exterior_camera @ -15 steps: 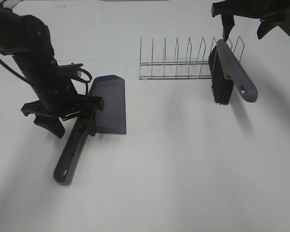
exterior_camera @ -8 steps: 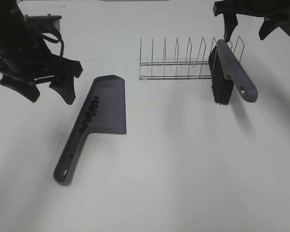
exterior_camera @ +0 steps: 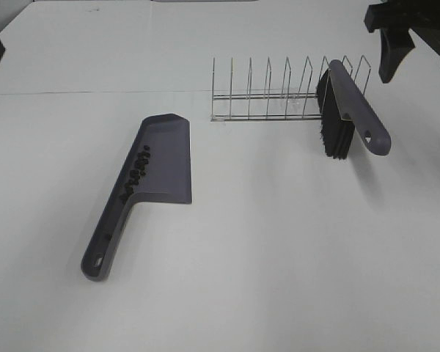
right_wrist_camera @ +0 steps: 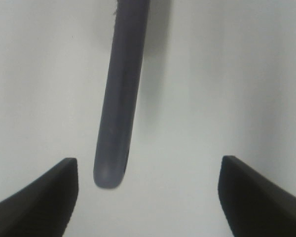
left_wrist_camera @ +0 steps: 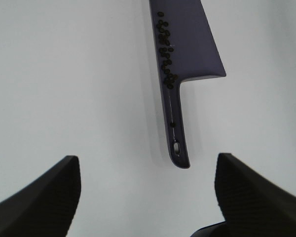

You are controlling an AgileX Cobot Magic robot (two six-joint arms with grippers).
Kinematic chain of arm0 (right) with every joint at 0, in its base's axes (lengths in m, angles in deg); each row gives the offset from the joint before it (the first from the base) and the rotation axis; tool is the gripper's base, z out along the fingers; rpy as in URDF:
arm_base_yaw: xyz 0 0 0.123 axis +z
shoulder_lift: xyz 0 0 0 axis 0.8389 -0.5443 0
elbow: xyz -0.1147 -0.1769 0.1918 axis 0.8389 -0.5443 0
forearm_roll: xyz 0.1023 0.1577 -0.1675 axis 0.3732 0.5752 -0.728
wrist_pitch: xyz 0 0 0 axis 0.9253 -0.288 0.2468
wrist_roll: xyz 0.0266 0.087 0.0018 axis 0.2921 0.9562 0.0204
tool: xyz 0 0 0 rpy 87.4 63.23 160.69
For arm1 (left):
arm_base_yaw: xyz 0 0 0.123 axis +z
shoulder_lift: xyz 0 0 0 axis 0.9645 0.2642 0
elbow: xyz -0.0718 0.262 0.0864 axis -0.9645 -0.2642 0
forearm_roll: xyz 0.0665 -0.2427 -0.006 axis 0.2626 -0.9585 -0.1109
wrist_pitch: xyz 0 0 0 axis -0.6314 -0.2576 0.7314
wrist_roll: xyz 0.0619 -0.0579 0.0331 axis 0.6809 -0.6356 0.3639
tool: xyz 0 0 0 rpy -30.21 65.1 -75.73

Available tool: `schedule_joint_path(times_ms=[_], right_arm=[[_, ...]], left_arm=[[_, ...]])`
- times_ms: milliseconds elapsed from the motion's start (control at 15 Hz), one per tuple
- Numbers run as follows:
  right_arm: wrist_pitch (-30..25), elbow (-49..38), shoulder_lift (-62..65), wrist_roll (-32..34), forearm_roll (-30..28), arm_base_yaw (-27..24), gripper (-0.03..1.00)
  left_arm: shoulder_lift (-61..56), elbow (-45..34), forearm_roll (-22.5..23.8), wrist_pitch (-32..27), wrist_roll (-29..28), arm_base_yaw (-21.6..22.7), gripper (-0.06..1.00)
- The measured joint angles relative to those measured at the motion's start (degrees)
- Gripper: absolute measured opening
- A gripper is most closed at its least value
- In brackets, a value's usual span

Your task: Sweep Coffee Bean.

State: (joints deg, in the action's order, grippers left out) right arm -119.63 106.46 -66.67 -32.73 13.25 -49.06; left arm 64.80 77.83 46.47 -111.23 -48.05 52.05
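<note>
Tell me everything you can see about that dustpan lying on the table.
The dustpan is greyish-purple, plastic-looking, with a flat wedge-shaped tray and a long handle ending in a hanging hole. It lies flat on the white table, handle toward the camera in the high view. Coffee beans sit in a line along its left inner wall. Nothing grips it.

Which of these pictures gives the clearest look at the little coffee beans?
The left wrist view: the coffee beans show as separate dark ovals along one side of the dustpan. The exterior high view shows them only as a small dark cluster. The right wrist view shows none, just the brush handle.
</note>
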Motion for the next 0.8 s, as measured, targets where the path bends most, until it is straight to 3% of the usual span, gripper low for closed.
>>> schedule_joint_path(times_ms=[400,800], right_arm=[[2.75,-23.38,18.91,-0.17,0.8,0.0,0.66],[2.81,-43.95,39.25,-0.4,5.16,0.0,0.66]], left_arm=[[-16.84,-17.48,0.0,-0.34,-0.23,0.0,0.69],[-36.9,-35.98,0.06,4.76,-0.23,0.0,0.69]])
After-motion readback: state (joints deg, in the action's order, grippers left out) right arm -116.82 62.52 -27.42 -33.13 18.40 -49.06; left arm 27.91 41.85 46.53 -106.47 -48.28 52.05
